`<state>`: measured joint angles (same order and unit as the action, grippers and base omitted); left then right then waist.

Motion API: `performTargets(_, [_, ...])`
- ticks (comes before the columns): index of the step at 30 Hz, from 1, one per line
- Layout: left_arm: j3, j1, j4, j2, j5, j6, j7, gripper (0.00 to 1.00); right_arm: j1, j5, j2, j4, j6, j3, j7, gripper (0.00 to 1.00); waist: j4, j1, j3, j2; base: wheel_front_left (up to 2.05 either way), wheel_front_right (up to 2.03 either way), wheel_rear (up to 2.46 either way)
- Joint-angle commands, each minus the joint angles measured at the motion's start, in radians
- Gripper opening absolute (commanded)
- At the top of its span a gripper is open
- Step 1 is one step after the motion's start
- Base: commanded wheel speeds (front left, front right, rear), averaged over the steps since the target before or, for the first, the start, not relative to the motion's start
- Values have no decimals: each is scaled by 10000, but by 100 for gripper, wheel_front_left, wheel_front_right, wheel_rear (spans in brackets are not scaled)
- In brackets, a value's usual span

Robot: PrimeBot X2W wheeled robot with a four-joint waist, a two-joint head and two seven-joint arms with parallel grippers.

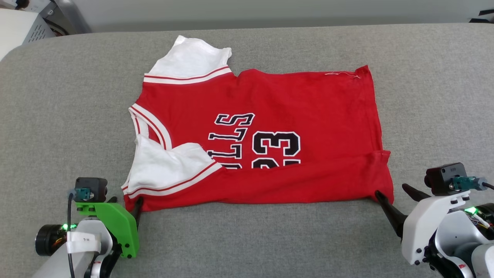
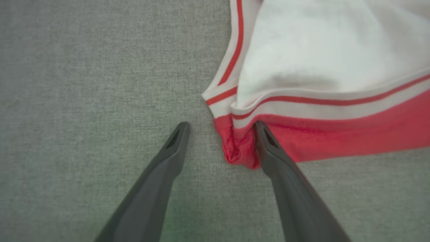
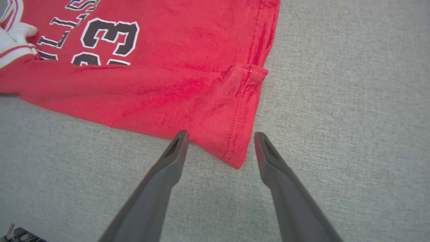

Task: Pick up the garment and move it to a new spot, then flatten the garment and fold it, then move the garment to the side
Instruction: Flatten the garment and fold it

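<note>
- My left pincer stands open and empty, low over the grey padded surface
- In its wrist view the left pincer has the near-left corner of the garment between its fingers; the red corner meets one finger, though I cannot tell whether it touches
- My right pincer is open and empty too; seen from its wrist, the right pincer has the near-right hem corner of the garment pointing into its gap, unclamped
- Beyond both, the garment lies flat with its long axis left to right: collar and white sleeves left, hem right, the near long edge turned over the lettering
- That near edge runs straight from one pincer to the other, each arm nearest its own corner, so I judge a two-corner pinch comes next
</note>
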<state>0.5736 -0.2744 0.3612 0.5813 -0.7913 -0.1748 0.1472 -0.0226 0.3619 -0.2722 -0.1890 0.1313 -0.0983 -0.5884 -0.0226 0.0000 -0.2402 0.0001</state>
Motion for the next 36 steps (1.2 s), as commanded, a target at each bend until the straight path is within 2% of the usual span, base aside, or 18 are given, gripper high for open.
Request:
performTargets(1, [224, 62, 382, -173, -169, 227, 386, 0, -118, -78, -27, -15, -6, 4, -24, 100, -62, 0, -73, -1, 0, 0, 0])
performTargets(3, [365, 91, 566, -213, -341, 561, 670, 0, -131, -96, -67, 29, -6, 55, -45, 100, -41, 0, -29, -1, 0, 0, 0])
performTargets(5, [320, 70, 640, -297, -453, 755, 513, 0, -116, -103, -94, 77, -6, 121, -80, 100, 16, 0, 63, -1, 0, 0, 0])
performTargets(10, [128, 61, 369, -487, -575, 852, -53, 0, -75, -282, -187, 270, -6, 275, -246, 100, 271, 0, 379, -1, 0, 0, 0])
performTargets(16, [-170, 153, -815, -366, -505, 556, -610, 0, -129, -595, 225, 946, -6, 792, -652, 100, 699, 0, 611, -1, 0, 0, 0])
performTargets(19, [-199, 268, -1586, -227, -443, 403, -623, 0, -339, -654, 725, 1275, -6, 1143, -844, 100, 833, 0, 581, -1, 0, 0, 0])
performTargets(25, [-216, 404, -2842, 66, -218, -60, -469, 0, -784, -1189, 1308, 1913, -6, 1765, -1119, 100, 1073, 0, 376, -1, 0, 0, 0])
performTargets(30, [-194, 437, -3405, 177, -105, -261, -379, 0, -918, -1760, 1527, 2493, -6, 2066, -1236, 100, 1210, 0, 211, -1, 0, 0, 0])
performTargets(35, [-158, 446, -3612, 246, -46, -332, -331, 0, -815, -1708, 1683, 2954, -6, 1839, -1623, 100, 1266, 0, 98, -1, 0, 0, 0])
performTargets(36, [-144, 450, -3601, 261, -34, -342, -317, 0, -786, -1641, 1703, 3035, -6, 1791, -1709, 77, 1264, 0, 86, -1, 0, 0, 0])
